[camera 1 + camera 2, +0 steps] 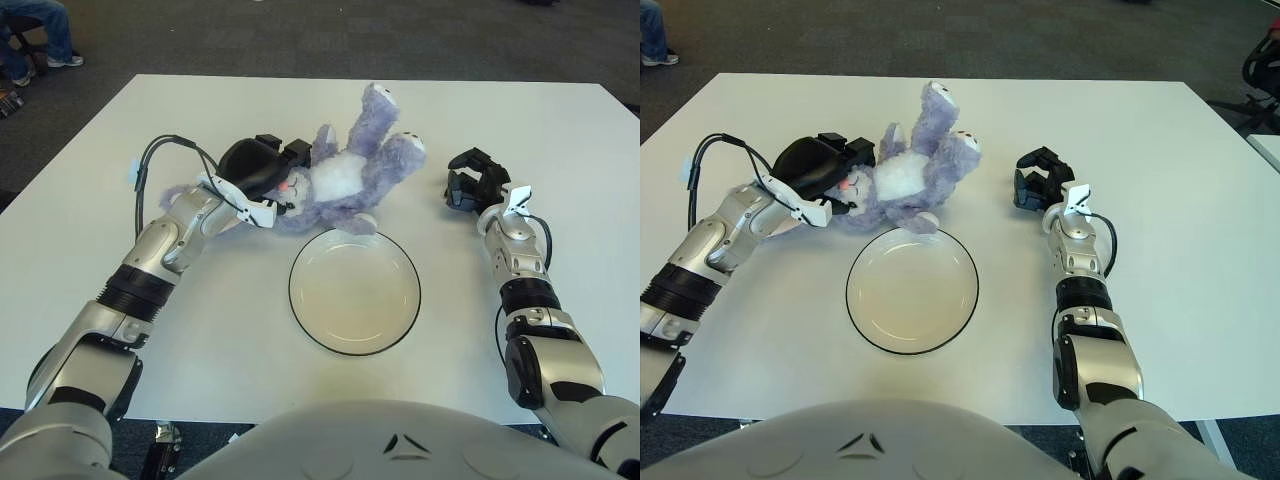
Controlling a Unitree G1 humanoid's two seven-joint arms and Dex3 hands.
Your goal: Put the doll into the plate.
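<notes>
The purple doll [345,170] lies on its back on the white table [560,130], legs kicked up, just beyond the far rim of the plate [355,291]; one arm reaches right to that rim, though whether it touches is hard to say. The left hand [262,172] has its dark fingers closed around the doll's head end (the pink face shows beside them). The step in hand looks like the carry: the doll is gripped but not yet in the plate. The next move calls for swinging it nearer and to the right over the dish, then letting go. The right hand [474,182] shows right of the doll, fingers curled, holding nothing.
</notes>
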